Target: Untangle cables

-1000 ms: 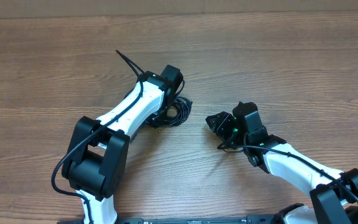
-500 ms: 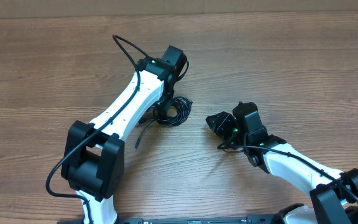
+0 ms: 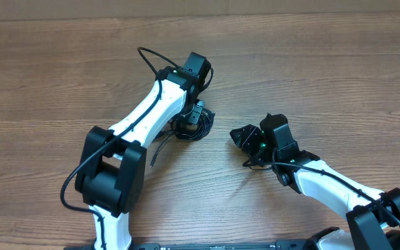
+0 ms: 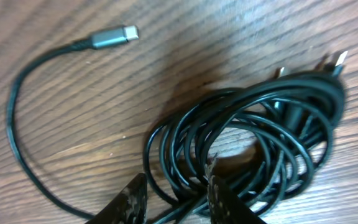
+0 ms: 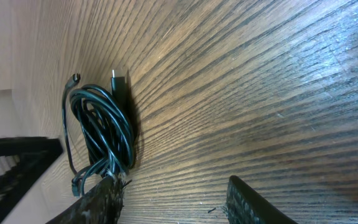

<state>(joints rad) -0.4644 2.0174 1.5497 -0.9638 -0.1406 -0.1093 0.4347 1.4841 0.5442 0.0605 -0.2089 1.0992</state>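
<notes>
left wrist cam: nearest is the left hand (image 4: pixel 176 190), its two fingers (image 4: pixel 132 199) partly spread and straddling a few strands at the near edge of the cables (image 4: pixel 260 143). a gap shows either side of the strands, so no firm pinch is visible. just past the fingers the cables lie as one black coil of many loops, flat on the worktop (image 4: pixel 73 112), w/ plug tips poking out at the far-right rim. one loose tail (image 4: pixel 9 124) leaves the coil's near-left side, arcs left & away, and ends in a grey plug (image 4: pixel 114 37) on bare wood, well apart from the coil.

right wrist cam: right hand (image 5: pixel 176 199) has its fingers spread wide, only bare wood btwn them. beyond a broad stretch of open grain the coil sits far off to the left.

overhead: left arm (image 3: pixel 144 118) and right arm (image 3: pixel 325 184) both come in from the near edge. the left one stretches diagonally to the coil near mid-worktop. the right hand sits near the coil's right side, apart from it. bare wood lies all round: a wide strip to the left, and a big area to the right & behind, up to the far edge along the top. the left arm's own thick cable (image 3: pixel 148 59) loops above its wrist.
</notes>
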